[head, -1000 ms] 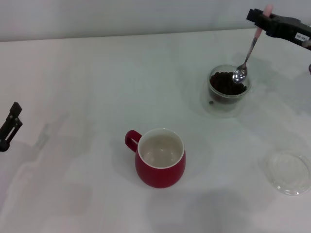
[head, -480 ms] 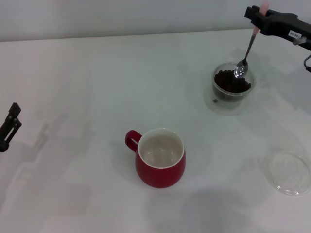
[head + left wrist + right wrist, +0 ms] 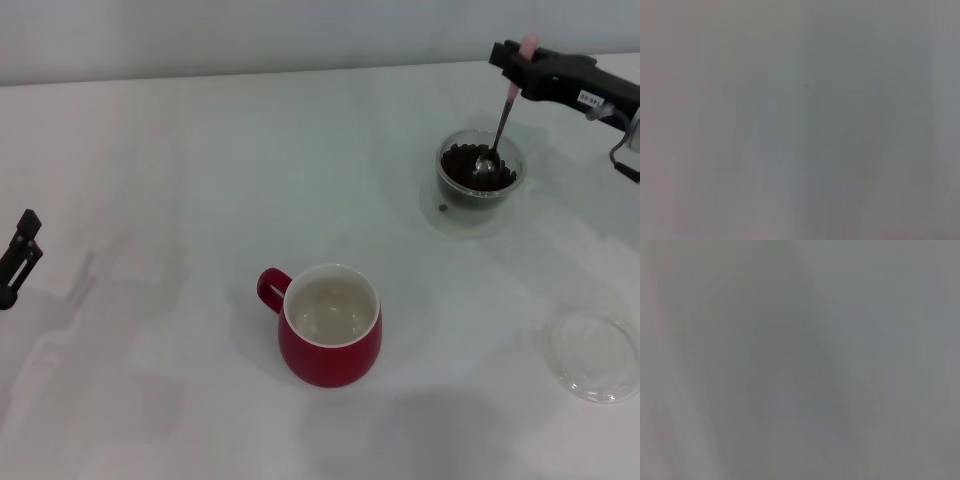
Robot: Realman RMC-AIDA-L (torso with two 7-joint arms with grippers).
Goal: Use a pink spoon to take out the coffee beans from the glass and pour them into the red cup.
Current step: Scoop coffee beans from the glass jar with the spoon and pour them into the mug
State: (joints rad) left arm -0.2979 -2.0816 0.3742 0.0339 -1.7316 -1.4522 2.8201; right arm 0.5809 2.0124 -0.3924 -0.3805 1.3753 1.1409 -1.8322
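- My right gripper (image 3: pixel 512 62) is near the far right corner of the tabletop (image 3: pixel 200 180), its fingers closed on the pale pink handle of the pink spoon (image 3: pixel 497 125).
- The spoon hangs almost upright, tilted slightly, with its silver bowl down inside the glass (image 3: pixel 479 181), among the coffee beans (image 3: pixel 465 165).
- The glass stands on the tabletop toward the far right, just below my right gripper; one stray bean lies at its foot on the near-left side.
- The red cup (image 3: pixel 331 325) sits well apart from the glass, toward the near edge and around the middle of the table, its white inside showing no beans and its handle pointing to my left.
- A flat clear dish (image 3: pixel 595 355) lies near the right edge, toward the near corner.
- My left gripper (image 3: pixel 18 260) is at the left edge, holding nothing; I cannot tell how its fingers stand.
- Both wrist views show only a grey blur.
- Compared with a second ago, my right gripper has shifted left and the spoon bowl has gone from the glass's right rim into the beans. The glass has also slid a little to the right.
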